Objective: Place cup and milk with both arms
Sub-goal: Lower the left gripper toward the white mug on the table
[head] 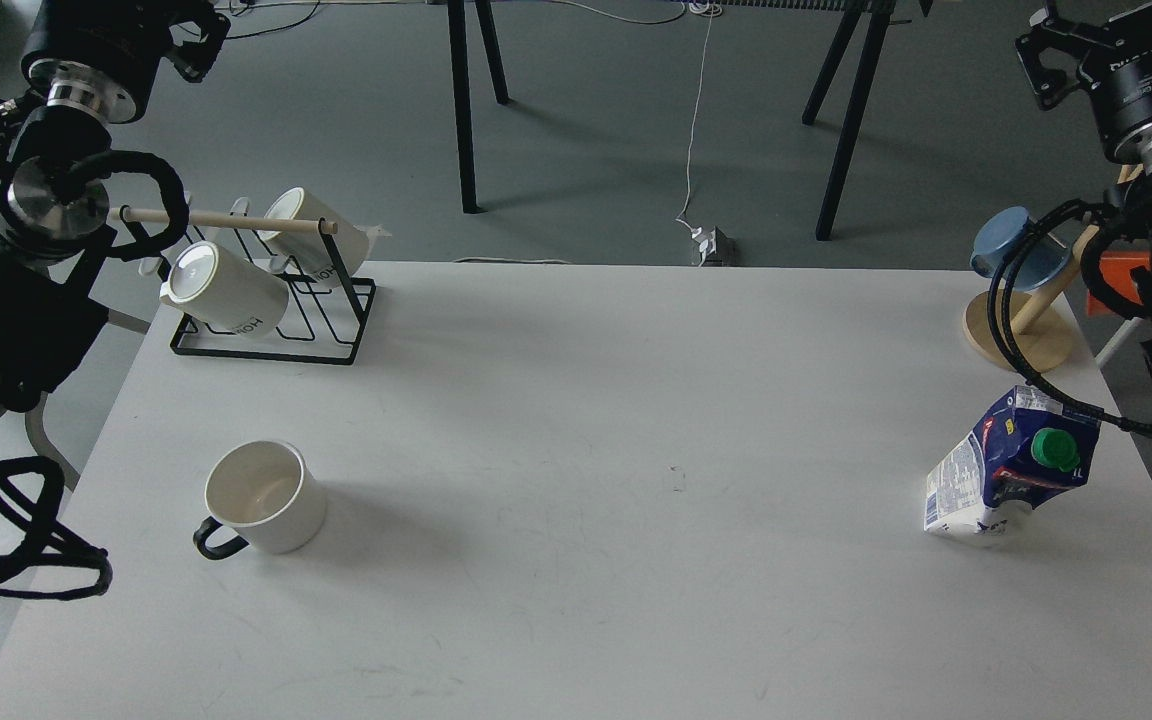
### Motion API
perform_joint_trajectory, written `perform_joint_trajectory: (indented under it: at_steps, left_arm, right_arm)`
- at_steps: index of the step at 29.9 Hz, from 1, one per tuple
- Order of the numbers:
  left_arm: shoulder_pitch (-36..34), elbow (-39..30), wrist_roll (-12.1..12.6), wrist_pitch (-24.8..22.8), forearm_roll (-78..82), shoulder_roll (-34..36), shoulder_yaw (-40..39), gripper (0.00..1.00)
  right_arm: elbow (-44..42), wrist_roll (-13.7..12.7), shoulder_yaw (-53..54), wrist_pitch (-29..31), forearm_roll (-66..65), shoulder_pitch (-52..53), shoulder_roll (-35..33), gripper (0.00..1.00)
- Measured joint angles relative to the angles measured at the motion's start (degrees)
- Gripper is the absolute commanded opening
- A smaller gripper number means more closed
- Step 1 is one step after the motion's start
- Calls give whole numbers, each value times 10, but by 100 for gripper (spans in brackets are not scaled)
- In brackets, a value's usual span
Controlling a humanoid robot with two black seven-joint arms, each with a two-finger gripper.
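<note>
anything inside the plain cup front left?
The cup stands upright, mouth open. The cream inner wall and part of the bottom show bare. The near rim hides the bottom's front strip.

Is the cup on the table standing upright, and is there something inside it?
Upright and empty. The cup rests on its base on the table, its mouth facing up, and only its bare cream inside shows.

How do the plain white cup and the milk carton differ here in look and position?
The cup is a short, round, all-white mug with a black handle; the milk is a taller, boxy blue-and-white carton with a green cap. The cup is open-topped, the milk capped. The cup stands front left on the table, the milk far right. Both are upright and unheld.
</note>
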Motion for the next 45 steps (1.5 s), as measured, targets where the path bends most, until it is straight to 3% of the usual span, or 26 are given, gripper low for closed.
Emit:
perform_joint_trajectory:
  at_steps: [9,13,16,22,27,32,35,39,42,45]
  left_arm:
    - [-2,-4,7,5,0,-3,1,100]
    - [3,-40,-2,-39,3,18,22,100]
    - [12,-121,-15,-54,13,76,74,100]
    - [29,-333,-23,-31,66,232,197,99]
    - [60,-439,-24,-24,193,316,221,97]
    - [97,-607,-29,18,372,421,232,97]
    - [118,-666,-64,38,478,469,236,95]
    - [151,-674,-136,60,633,503,246,92]
    - [183,-667,-155,91,780,519,274,91]
    - [209,-636,-158,158,929,523,316,91]
  right_arm:
    - [7,1,0,0,-1,-6,0,100]
    - [9,1,0,0,-2,-7,-1,100]
    - [12,1,0,0,-2,-10,-3,100]
    - [53,1,0,0,-3,-38,-24,100]
    - [69,2,1,0,-3,-52,-45,100]
    - [71,2,1,0,-2,-57,-63,100]
    - [71,2,0,0,-3,-59,-74,100]
    - [73,2,0,0,-3,-70,-78,100]
    - [79,2,0,0,-4,-72,-80,100]
    - [80,2,0,0,-4,-73,-80,100]
